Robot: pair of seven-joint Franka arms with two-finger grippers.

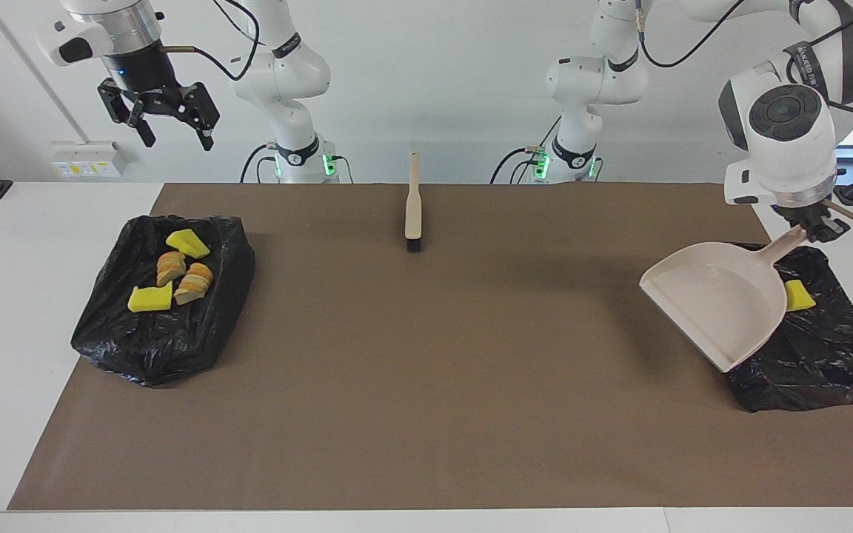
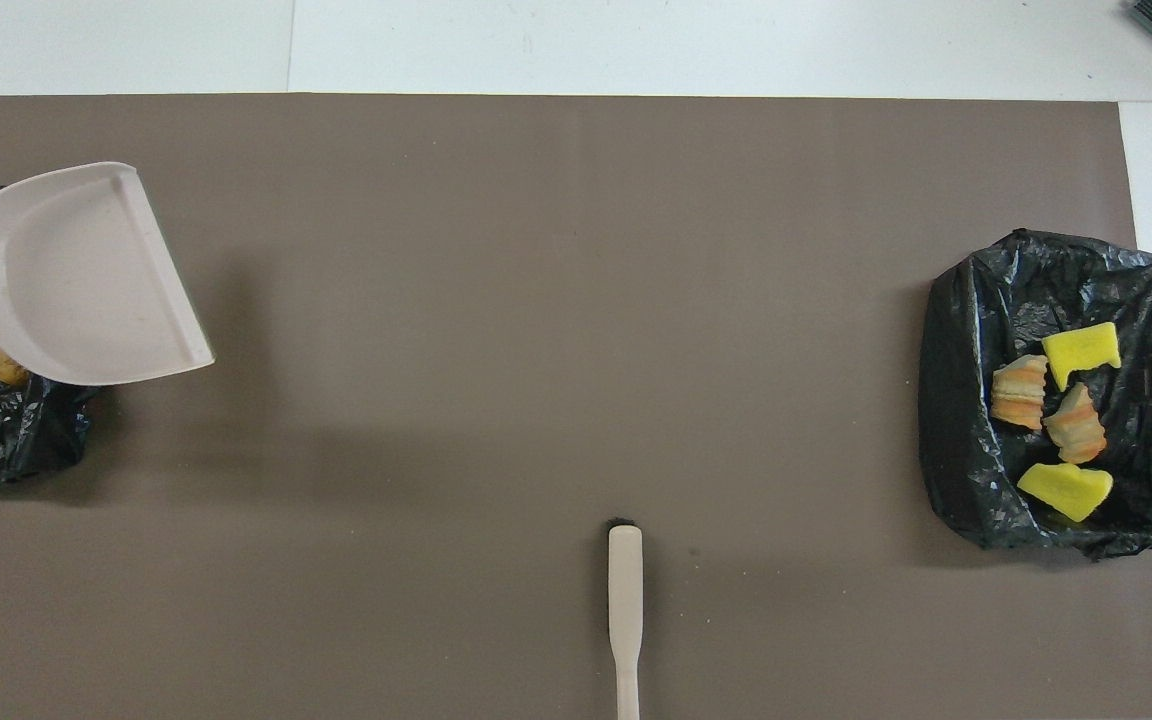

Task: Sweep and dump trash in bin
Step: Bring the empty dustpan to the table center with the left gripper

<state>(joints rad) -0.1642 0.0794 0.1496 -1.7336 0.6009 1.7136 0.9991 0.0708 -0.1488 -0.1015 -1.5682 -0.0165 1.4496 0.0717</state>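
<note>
One camera sits high across the worktop (image 1: 426, 444) and faces both robot bases. The other looks steeply down from above the robots' end, half a turn round. Both share the brown mat (image 1: 471, 355), both black-lined bins (image 1: 164, 296) and the brush (image 2: 625, 610).

Beige dustpan (image 1: 715, 300), black bin bags (image 1: 164, 326), yellow sponges (image 1: 149, 299)
</note>
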